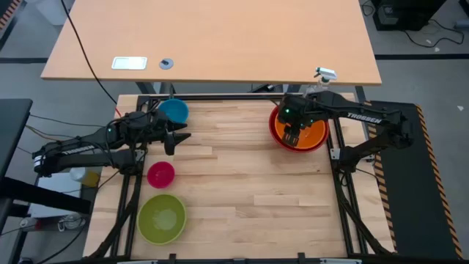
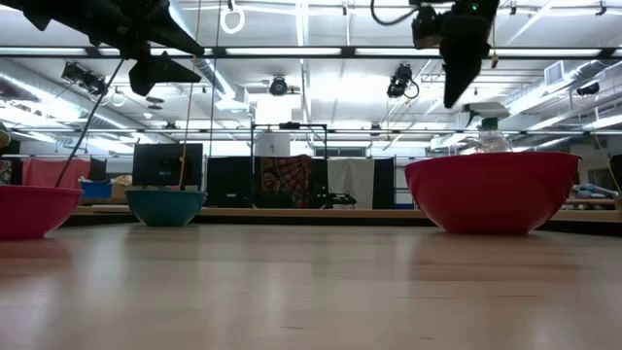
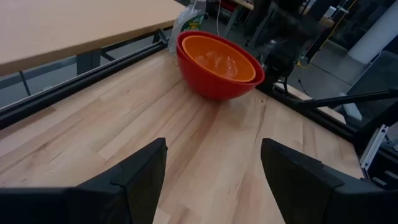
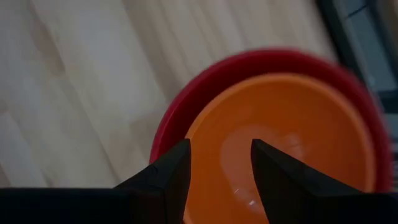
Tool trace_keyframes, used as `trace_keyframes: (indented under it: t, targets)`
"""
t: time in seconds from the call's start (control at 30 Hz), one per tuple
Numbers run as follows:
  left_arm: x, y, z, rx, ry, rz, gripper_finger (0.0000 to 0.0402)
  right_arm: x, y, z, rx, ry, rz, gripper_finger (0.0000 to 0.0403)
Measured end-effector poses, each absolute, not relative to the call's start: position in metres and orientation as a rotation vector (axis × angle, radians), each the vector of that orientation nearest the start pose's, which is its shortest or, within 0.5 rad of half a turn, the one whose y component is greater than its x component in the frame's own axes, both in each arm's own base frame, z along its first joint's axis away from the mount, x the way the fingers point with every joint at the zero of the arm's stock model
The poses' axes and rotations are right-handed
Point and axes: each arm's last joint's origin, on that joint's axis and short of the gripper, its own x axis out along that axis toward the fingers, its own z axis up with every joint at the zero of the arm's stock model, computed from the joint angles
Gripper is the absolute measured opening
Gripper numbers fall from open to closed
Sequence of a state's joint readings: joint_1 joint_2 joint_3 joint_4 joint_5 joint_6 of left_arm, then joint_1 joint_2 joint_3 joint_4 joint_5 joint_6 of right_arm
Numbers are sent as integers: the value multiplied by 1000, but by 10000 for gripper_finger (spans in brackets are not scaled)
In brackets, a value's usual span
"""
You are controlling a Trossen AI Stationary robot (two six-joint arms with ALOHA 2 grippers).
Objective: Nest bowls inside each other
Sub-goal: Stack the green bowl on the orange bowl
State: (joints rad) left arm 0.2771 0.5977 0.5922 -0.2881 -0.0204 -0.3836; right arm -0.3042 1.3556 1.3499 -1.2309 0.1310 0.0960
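An orange bowl [image 1: 306, 135] sits nested inside the red bowl [image 1: 277, 130] at the table's far right; both show in the left wrist view [image 3: 219, 57] and the right wrist view [image 4: 292, 137]. My right gripper [image 4: 221, 165] hangs open above them, touching nothing. My left gripper [image 3: 212, 171] is open at the far left, beside the blue bowl [image 1: 174, 111], with nothing between its fingers. The magenta bowl [image 1: 160, 174] and the lime green bowl [image 1: 162, 218] rest on the table's left side.
A light wooden desk [image 1: 220, 37] stands beyond the table's far edge. A black frame rail [image 1: 220, 97] runs along that edge. Bare wood fills the table's middle and near right.
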Motion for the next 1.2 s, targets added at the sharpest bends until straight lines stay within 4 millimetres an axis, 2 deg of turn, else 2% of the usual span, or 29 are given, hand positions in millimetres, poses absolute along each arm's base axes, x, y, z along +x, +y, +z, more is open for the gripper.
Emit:
trace_keyframes:
  t: [0.23, 0.43, 0.63, 0.8, 0.97, 1.13, 1.2]
  targets:
    - [142, 36, 278, -416, 277, 313, 265, 229, -82, 352, 197, 1130, -468, 175]
    - [159, 28, 267, -423, 413, 201, 265, 232, -82, 365, 205, 1055, -449, 175]
    - [173, 18, 279, -338, 619, 127, 265, 247, -75, 383, 263, 853, -364, 175]
    - [180, 5, 291, -304, 809, -13, 265, 254, -64, 386, 228, 813, -350, 175]
    - [183, -18, 294, -306, 997, -213, 265, 255, -59, 386, 204, 815, -352, 175]
    - [179, -58, 278, -221, 1230, -382, 265, 255, -59, 386, 201, 816, -353, 175]
    - [179, -71, 271, -163, 1285, -385, 265, 255, -59, 386, 204, 816, -355, 175]
